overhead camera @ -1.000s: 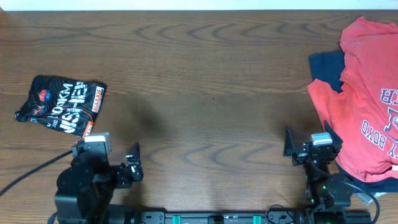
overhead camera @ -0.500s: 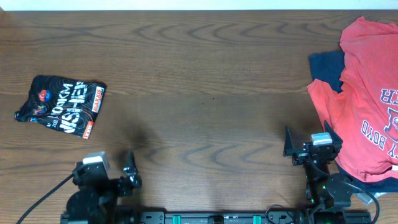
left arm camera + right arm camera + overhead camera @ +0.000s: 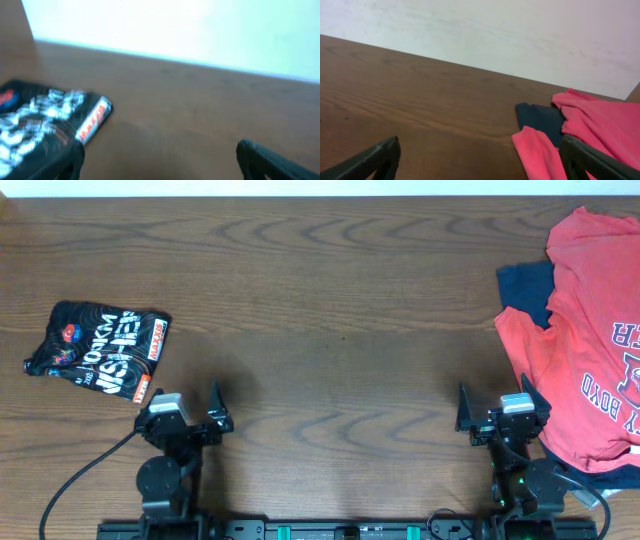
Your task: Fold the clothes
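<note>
Dark wooden table [image 3: 330, 300] fills the scene; nearest, at 7 o'clock, the left jaws stand wide, holding nothing, and at 5 o'clock the right jaws gape equally empty; farther, at 9 o'clock, the black shirt [image 3: 100, 350] lies bundled; at 3 o'clock a red shirt [image 3: 590, 330] covers a navy garment [image 3: 525, 285]

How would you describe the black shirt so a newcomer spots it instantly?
On the wooden table, look left, beyond the left end effector. The black shirt lies there as a compact bundle with white lettering, unlike the spread-out red shirt far right.
</note>
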Robot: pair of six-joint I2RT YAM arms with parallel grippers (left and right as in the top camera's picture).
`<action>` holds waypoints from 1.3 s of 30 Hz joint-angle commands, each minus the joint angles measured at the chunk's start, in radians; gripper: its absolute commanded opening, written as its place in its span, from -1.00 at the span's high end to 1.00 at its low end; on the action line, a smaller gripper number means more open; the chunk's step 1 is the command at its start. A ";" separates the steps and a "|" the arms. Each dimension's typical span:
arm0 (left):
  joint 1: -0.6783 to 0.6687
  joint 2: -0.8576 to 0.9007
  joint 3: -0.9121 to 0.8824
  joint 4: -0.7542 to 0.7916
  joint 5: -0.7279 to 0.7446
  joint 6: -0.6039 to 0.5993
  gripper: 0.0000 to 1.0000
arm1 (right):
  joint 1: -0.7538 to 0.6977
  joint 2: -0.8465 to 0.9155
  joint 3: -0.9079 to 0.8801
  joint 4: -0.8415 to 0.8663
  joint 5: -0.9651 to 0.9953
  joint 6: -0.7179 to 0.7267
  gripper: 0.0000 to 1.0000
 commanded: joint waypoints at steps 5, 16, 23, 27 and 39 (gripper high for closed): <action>0.006 -0.010 -0.035 -0.003 -0.005 0.089 -0.96 | 0.008 -0.006 -0.003 -0.002 -0.008 -0.007 -0.99; 0.006 -0.008 -0.035 -0.001 -0.005 0.070 -0.96 | 0.008 -0.006 -0.003 -0.002 -0.008 -0.007 -0.98; 0.006 -0.008 -0.035 -0.001 -0.005 0.070 -0.96 | 0.008 -0.005 -0.003 -0.002 -0.008 -0.007 -0.99; 0.006 -0.008 -0.035 -0.001 -0.005 0.070 -0.95 | 0.008 -0.004 -0.003 -0.002 -0.008 -0.007 -0.99; 0.006 -0.008 -0.035 -0.001 -0.005 0.070 -0.96 | 0.008 -0.004 -0.003 -0.002 -0.008 -0.007 -0.99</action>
